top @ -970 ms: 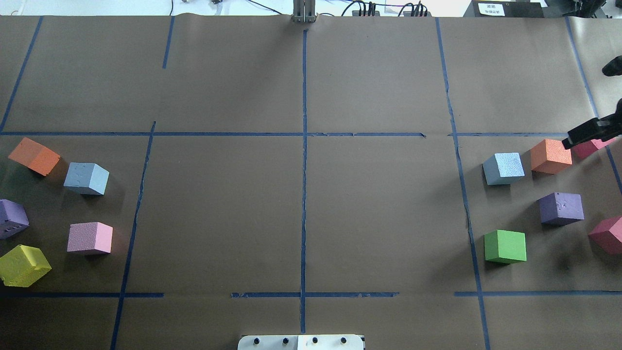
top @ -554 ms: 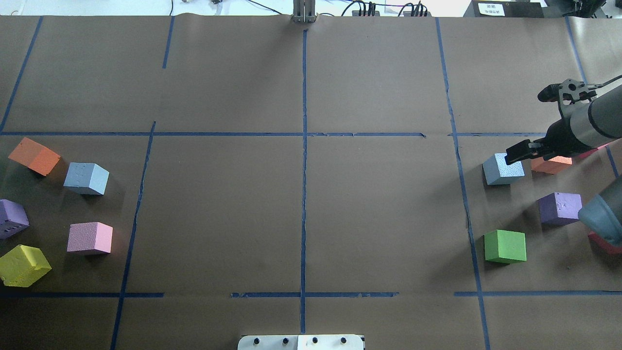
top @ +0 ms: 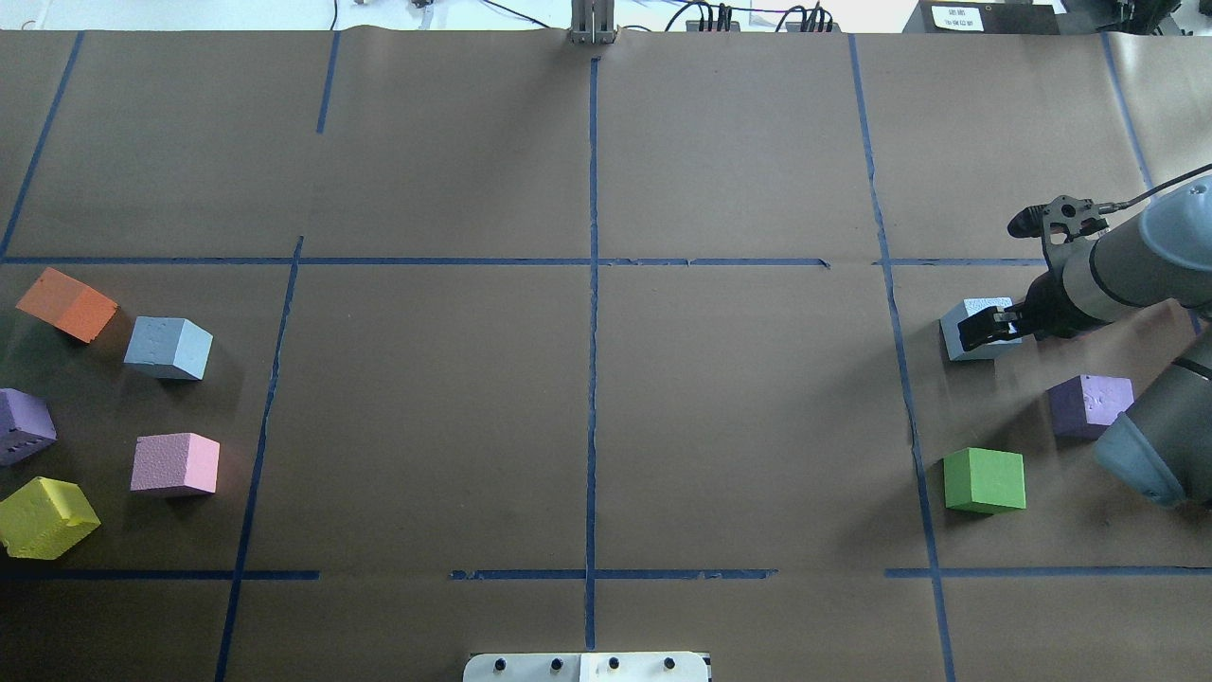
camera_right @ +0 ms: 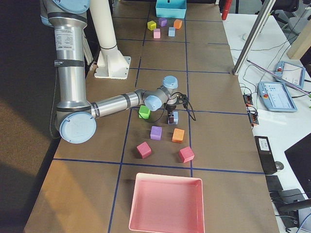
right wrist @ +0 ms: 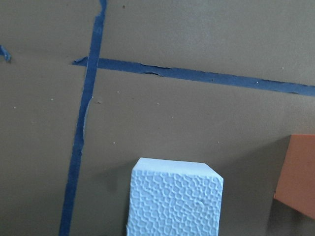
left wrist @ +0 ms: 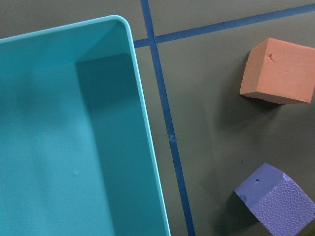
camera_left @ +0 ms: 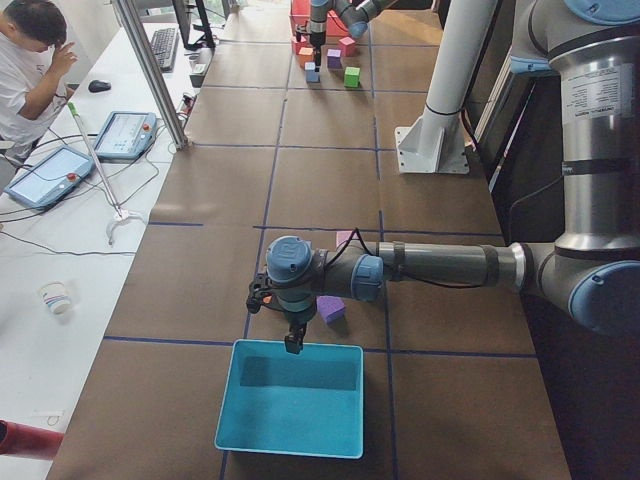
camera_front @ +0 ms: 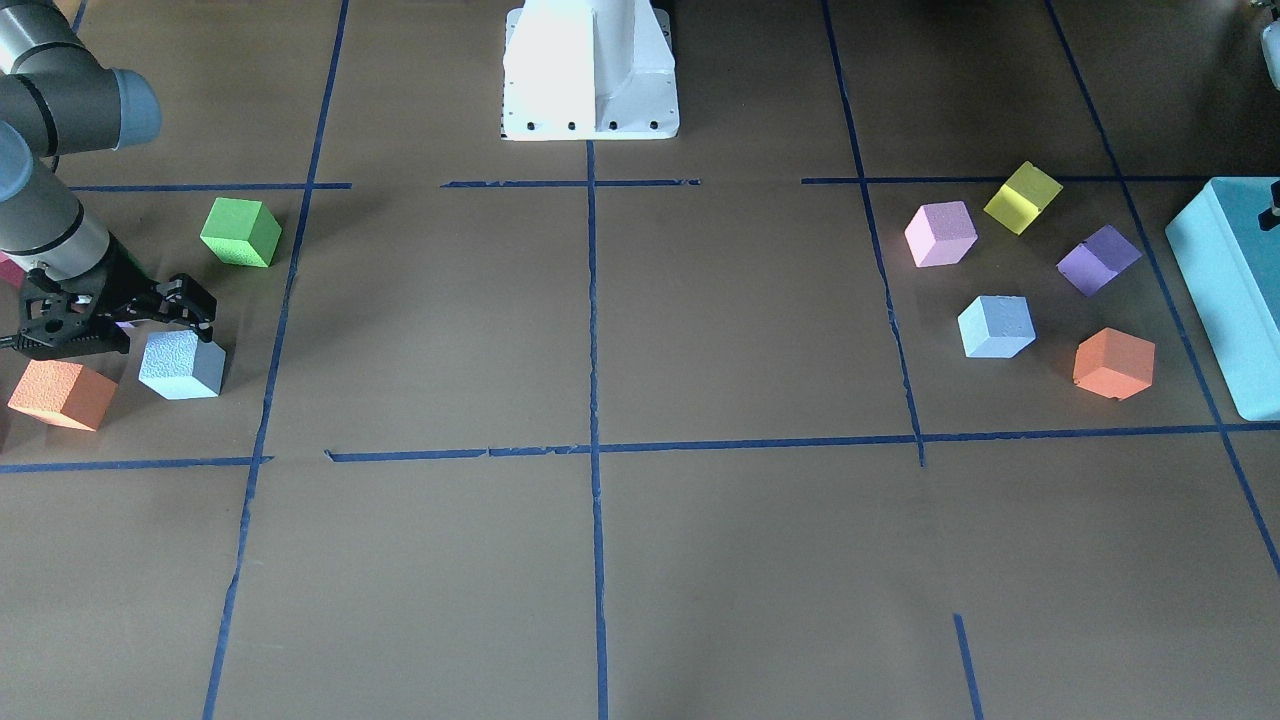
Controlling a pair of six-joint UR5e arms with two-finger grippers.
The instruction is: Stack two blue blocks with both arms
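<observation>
One blue block (top: 975,336) lies on the right of the table; it also shows in the front view (camera_front: 182,365) and fills the bottom of the right wrist view (right wrist: 174,199). My right gripper (top: 987,326) hovers just over it, jaws spread, holding nothing. The other blue block (top: 169,348) lies at the far left, among other cubes, and shows in the front view (camera_front: 995,327). My left gripper (camera_left: 292,340) hangs over the near rim of the teal box (camera_left: 290,410), away from that block. Its fingers show in the left view, holding nothing, but in no close view, so I cannot tell whether they are open or closed.
Around the right blue block lie an orange cube (camera_front: 62,393), a purple cube (top: 1089,405) and a green cube (top: 985,480). A pink tray (camera_right: 165,201) lies beyond them. On the left lie orange (top: 66,303), purple (top: 24,426), pink (top: 175,464) and yellow (top: 45,516) cubes.
My right arm has swung in from the table's right edge; its gripper has moved left over the orange cube and now stands over the right blue block. The blocks have not moved.
</observation>
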